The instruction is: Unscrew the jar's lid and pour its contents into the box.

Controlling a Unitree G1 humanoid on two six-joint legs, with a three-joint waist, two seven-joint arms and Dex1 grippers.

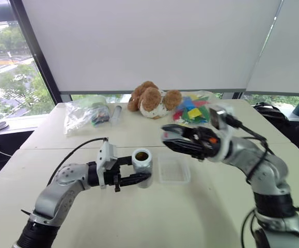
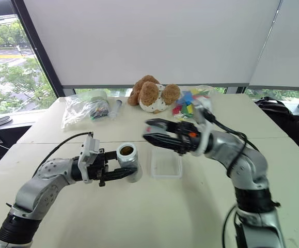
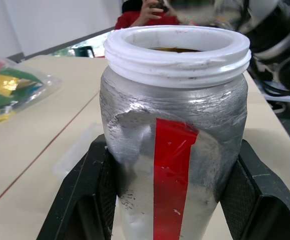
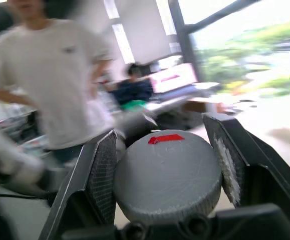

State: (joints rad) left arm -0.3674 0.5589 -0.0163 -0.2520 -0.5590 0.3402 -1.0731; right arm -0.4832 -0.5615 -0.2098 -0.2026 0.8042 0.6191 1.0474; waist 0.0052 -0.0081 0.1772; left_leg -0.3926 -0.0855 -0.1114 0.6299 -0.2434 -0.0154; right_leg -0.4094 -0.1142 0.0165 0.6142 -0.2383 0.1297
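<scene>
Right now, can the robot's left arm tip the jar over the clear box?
Probably yes. The left claw grips the open jar just beside the box, with nothing between them.

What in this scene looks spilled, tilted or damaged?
Nothing stands out. The silver-grey jar with a red stripe is upright and open in the left pincer; the round grey lid sits in the right pincer; no spill shows around the clear plastic box.

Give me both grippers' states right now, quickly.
Left gripper: shut on the jar.
Right gripper: shut on the lid.
</scene>
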